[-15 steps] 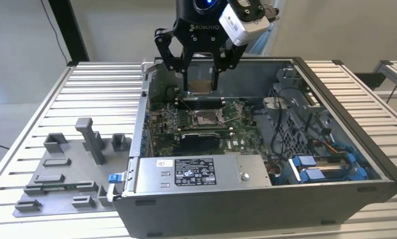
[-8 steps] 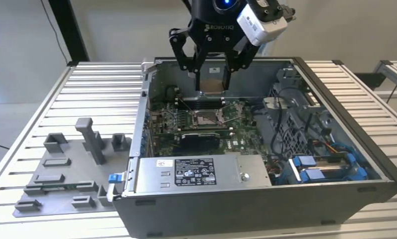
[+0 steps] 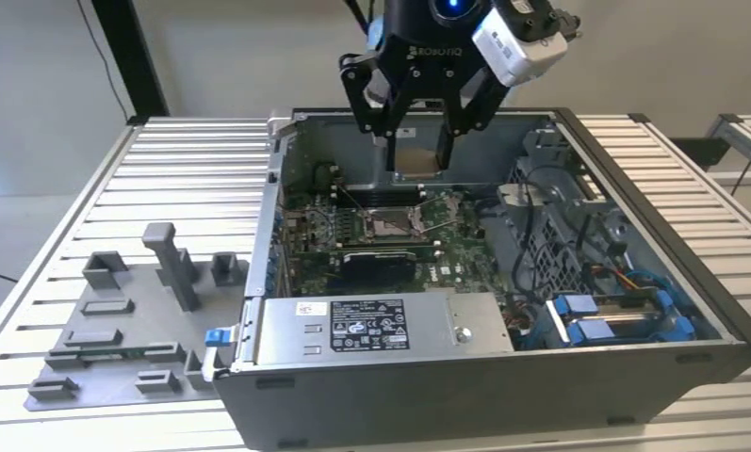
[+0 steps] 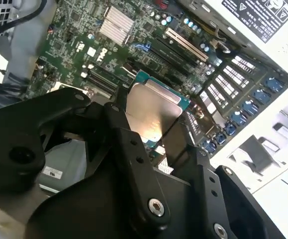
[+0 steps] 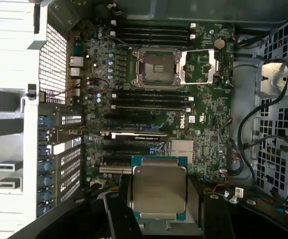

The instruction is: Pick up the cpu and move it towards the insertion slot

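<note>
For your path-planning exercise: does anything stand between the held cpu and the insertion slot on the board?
Nothing visible does. The gripper holds the cpu above the open computer case. In the first wrist view the insertion slot lies uncovered, its metal frame swung open beside it, with only low motherboard parts between.

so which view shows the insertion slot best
The first wrist view: the insertion slot faces the camera unobstructed, frame open. The exterior view shows it smaller and at a slant, below the claw holding the cpu. In the second wrist view I can't pick it out.
</note>
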### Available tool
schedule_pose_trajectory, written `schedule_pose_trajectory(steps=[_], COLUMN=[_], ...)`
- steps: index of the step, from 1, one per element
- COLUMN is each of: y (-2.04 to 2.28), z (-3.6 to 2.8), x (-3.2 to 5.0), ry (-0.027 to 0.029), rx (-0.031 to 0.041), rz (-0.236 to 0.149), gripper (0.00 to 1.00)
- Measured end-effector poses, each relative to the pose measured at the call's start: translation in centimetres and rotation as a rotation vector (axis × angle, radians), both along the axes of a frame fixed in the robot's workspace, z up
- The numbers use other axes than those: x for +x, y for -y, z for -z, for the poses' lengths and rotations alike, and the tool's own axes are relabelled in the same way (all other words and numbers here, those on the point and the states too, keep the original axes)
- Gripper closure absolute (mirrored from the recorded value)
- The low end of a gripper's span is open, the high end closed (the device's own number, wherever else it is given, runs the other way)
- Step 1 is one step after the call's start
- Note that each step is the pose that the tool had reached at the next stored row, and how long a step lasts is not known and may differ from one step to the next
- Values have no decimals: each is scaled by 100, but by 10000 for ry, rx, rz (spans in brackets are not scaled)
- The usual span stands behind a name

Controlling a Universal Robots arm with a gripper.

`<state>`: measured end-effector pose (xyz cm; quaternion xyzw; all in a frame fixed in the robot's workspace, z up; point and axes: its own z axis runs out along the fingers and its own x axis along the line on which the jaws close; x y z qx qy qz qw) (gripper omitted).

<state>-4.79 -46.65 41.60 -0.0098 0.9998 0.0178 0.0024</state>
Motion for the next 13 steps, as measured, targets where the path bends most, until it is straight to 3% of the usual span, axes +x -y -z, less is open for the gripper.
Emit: schedule_pose_trajectory(steps=[7, 13], y=[0, -1], z=[0, 0], x=[158, 183], ry=[0, 0], rx=[0, 0], rz=[0, 0], gripper=[100, 100])
